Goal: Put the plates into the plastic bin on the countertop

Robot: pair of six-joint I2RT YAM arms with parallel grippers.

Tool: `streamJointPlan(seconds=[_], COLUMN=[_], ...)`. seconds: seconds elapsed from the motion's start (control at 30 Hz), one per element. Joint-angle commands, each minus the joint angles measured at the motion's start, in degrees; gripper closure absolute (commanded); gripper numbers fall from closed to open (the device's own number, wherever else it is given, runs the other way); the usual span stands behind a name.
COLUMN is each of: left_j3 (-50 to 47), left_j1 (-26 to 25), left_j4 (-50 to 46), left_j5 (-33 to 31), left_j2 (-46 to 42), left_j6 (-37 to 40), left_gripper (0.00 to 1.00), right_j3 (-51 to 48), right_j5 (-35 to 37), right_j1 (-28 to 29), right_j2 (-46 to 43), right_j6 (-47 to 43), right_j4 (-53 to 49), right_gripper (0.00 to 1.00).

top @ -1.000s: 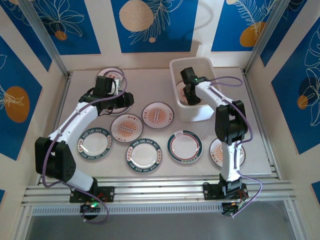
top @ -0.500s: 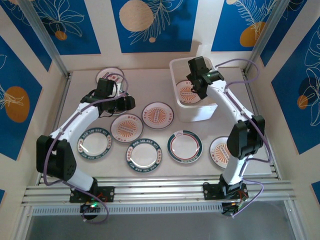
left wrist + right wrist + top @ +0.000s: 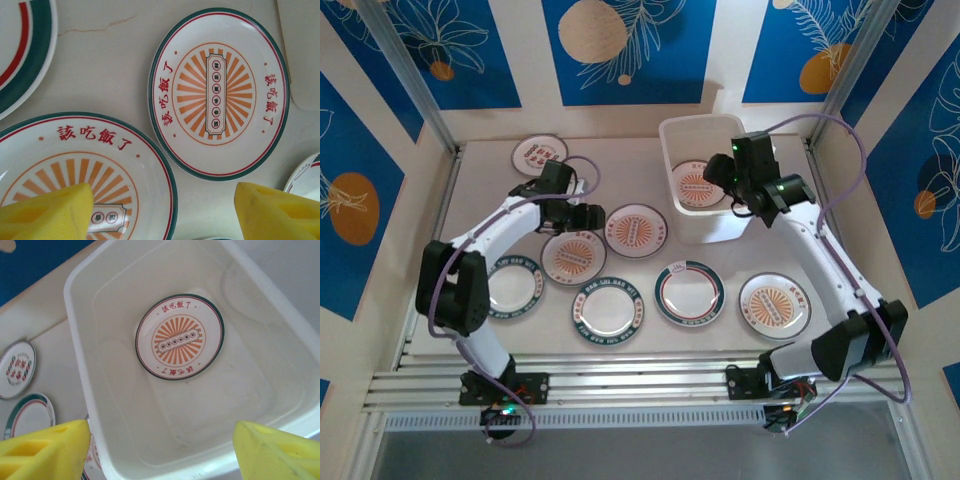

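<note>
Your left pincer (image 3: 160, 215) hangs spread and empty just above the countertop (image 3: 100, 70), its yellow fingers (image 3: 45, 212) straddling the near sunburst plate (image 3: 75, 175). Your right pincer (image 3: 160, 452) is spread and empty too, poised over the bin (image 3: 235, 405), where one delivered plate (image 3: 180, 336) lies flat on the floor. The step in hand looks like the left arm's pick. These plates are shallow and sit flush, so tilt in and bring one finger down outside the rim and the other onto the face, then close on the edge rather than pressing straight down. Mind the neighbouring plate (image 3: 218, 92) just beside it, since a finger landing in that narrow gap could shove both. Keep the right arm lifting clear so the bin mouth is free for the left's delivery. From overhead you get the whole spread, with eight plates left on the countertop and the bin at the back right, though the right arm partly covers the bin's contents there. The right wrist view gives you that plate whole, and the left wrist view gives you the rim gap.
</note>
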Motion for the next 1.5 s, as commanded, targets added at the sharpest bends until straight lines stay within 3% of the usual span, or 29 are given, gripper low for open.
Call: streamJointPlan(seconds=[0.0, 0.2, 0.37, 0.57, 0.87, 1.17, 1.47], left_j3=[2.9, 7.3, 13.9, 21.1, 22.6, 21.3, 21.1], left_j1=[-1.4, -2.6, -2.5, -2.2, -2.1, -2.2, -2.7], left_j4=[-1.3, -0.5, -1.6, -4.9, -5.1, -3.7, -3.3], left_j5=[0.9, 1.1, -3.5, -2.7, 1.0, 4.5, 3.7], left_j2=[3.0, 8.5, 15.0, 21.7, 25.7, 26.9, 28.8], left_j6=[2.4, 3.5, 7.8, 11.3, 11.9, 11.2, 10.9], left_gripper=[0.25, 0.25, 0.25, 0.26, 0.31, 0.43, 0.48], right_j3=[-3.0, -8.9, -11.7, -12.8, -14.1, -15.4, -16.7], right_j5=[-3.0, -4.0, -5.4, -6.6, -8.5, -8.6, -8.3], right_j1=[-0.5, -0.8, -1.9, -4.3, -5.3, -5.6, -5.5], right_j2=[-2.5, -7.6, -10.1, -12.1, -12.5, -13.4, -15.2], right_j6=[-5.0, -5.9, -6.3, -7.2, -6.6, -5.9, -4.9], right_j4=[-1.8, -1.2, -0.7, -1.2, -0.9, -1.0, -1.5], right_gripper=[0.27, 0.35, 0.38, 0.43, 0.5, 0.54, 0.58])
